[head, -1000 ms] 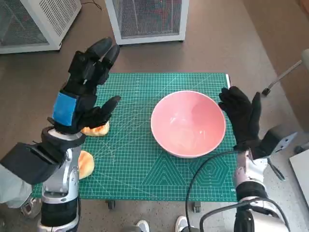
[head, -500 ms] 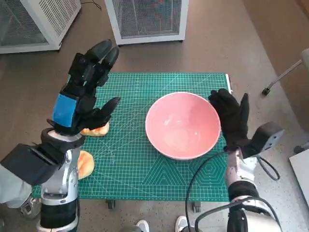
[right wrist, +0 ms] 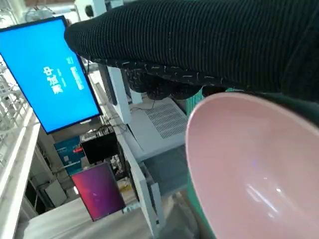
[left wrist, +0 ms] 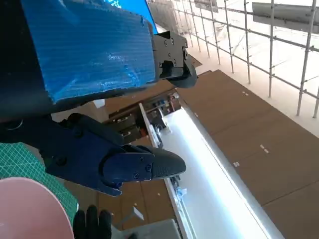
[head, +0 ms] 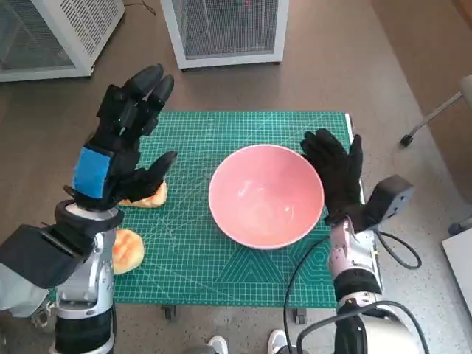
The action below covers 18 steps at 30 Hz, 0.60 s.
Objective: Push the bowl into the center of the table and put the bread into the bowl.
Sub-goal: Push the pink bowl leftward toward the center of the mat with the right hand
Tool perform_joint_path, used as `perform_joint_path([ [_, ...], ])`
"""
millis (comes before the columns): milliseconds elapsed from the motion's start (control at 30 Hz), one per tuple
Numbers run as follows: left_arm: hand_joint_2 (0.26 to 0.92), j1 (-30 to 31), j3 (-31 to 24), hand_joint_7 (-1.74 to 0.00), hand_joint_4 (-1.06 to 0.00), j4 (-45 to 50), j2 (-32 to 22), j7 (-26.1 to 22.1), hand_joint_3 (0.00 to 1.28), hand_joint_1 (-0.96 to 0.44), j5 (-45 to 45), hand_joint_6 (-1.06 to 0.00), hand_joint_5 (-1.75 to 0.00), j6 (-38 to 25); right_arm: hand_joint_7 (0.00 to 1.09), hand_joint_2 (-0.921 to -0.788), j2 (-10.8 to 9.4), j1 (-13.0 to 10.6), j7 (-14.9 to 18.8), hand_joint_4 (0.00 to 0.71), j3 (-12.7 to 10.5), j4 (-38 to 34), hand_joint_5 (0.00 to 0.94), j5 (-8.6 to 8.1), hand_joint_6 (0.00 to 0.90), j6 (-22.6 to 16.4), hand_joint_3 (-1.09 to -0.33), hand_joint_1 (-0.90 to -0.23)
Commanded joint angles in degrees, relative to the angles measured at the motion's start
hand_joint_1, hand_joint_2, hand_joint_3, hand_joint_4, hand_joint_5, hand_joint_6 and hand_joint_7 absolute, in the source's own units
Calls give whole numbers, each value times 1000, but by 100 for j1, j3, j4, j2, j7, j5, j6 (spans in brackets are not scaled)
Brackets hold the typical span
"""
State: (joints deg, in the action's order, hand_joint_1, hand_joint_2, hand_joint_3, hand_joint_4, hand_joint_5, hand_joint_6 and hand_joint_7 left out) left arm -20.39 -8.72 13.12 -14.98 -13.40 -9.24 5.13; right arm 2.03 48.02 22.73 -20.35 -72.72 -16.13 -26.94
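Head view: the gloved right hand (head: 333, 175), fingers spread flat, presses the pink bowl's (head: 265, 195) rim near mat centre; the left hand (head: 122, 144) hovers spread and empty above two bread pieces (head: 145, 196) at the mat's left edge. Right wrist view: a tipped bowl could skid; only a sliver of mat (head: 199, 140) shows.

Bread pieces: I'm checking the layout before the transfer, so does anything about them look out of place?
One bread piece lies at the green mat's left edge, fully on it, partly hidden behind the left forearm. The other lies fully on the mat under the left hand. The pink bowl stands upright and empty.
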Motion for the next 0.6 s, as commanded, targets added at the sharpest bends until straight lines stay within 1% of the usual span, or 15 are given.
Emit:
perform_joint_path([
  [33,921,109,-48,-610,-282,179,-40,40,381,-587,-11,-54,-1,-82,66,-921,-133,77,-140,566,-29,-121,17,38,743,178,-474,-414],
  [167,921,133,-93,-612,-277,227,-58,38,381,-589,-45,-54,0,-139,67,-921,-194,166,-164,570,4,-120,15,80,749,196,-471,-427],
  [367,921,159,-144,-616,-275,328,-60,58,379,-586,-75,-54,-1,-244,61,-921,-259,294,-106,583,22,-132,17,125,741,229,-470,-440],
  [600,921,191,-168,-622,-278,384,-44,87,377,-586,-84,-53,-2,-284,61,-921,-318,413,-64,574,49,-152,9,150,743,281,-474,-443],
])
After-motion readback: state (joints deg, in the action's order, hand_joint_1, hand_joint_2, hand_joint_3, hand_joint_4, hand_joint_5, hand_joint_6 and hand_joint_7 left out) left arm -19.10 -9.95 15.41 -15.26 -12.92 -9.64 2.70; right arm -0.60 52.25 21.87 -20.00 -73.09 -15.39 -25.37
